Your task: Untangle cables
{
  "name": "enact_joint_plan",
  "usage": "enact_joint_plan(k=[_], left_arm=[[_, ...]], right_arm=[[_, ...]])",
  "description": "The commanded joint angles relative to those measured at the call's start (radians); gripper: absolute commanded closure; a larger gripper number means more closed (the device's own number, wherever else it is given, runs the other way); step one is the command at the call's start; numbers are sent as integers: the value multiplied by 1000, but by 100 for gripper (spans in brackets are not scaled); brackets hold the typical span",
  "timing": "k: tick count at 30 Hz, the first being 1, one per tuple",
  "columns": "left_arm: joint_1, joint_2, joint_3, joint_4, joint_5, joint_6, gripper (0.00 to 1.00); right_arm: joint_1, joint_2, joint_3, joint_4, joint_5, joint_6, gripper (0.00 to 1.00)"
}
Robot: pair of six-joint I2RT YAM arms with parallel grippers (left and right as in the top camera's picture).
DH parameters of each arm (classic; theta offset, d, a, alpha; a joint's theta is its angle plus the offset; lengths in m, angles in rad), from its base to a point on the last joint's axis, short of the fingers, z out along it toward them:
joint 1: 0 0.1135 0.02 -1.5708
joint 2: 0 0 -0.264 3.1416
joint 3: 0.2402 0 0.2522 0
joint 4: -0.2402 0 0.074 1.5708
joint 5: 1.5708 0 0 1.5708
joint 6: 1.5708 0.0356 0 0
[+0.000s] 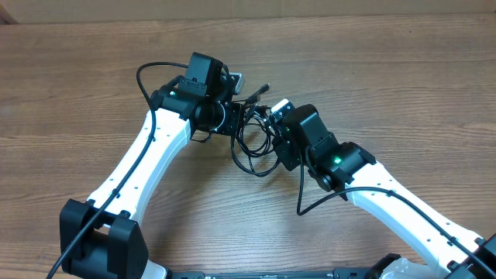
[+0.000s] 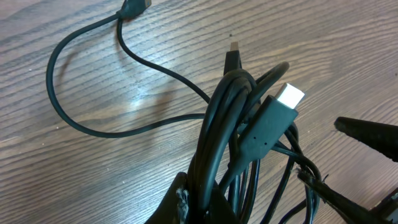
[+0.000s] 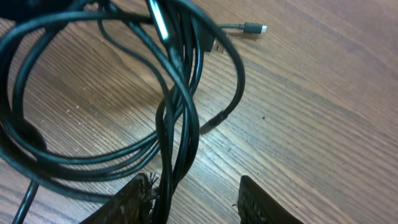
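Fingers (image 2: 181,200) of the left gripper (image 1: 231,116) were clamped on the cables (image 1: 256,143) at the table (image 1: 403,70) centre, while the right gripper (image 3: 196,199) stood partly open astride loose strands, so pinching one strand and drawing it slowly right seemed best.

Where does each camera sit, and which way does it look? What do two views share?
Overhead: above the table, facing down at the cables; the left arm and right arm show.
Left wrist: on the left arm, looking along the left gripper at the cables it clamps; its fingers barely show.
Right wrist: on the right arm, looking past the open right gripper at cable loops; both fingers show.
Shared: both wrist views see the same cables.
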Motion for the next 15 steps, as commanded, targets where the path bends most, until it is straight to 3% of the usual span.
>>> enact_joint_plan(k=[1, 15], left_arm=[[-26, -33, 29, 3, 6, 42, 96], [-68, -34, 29, -5, -37, 102, 96]], right_arm=[[37, -5, 3, 13, -24, -35, 60], [59, 6, 2, 6, -81, -60, 60]])
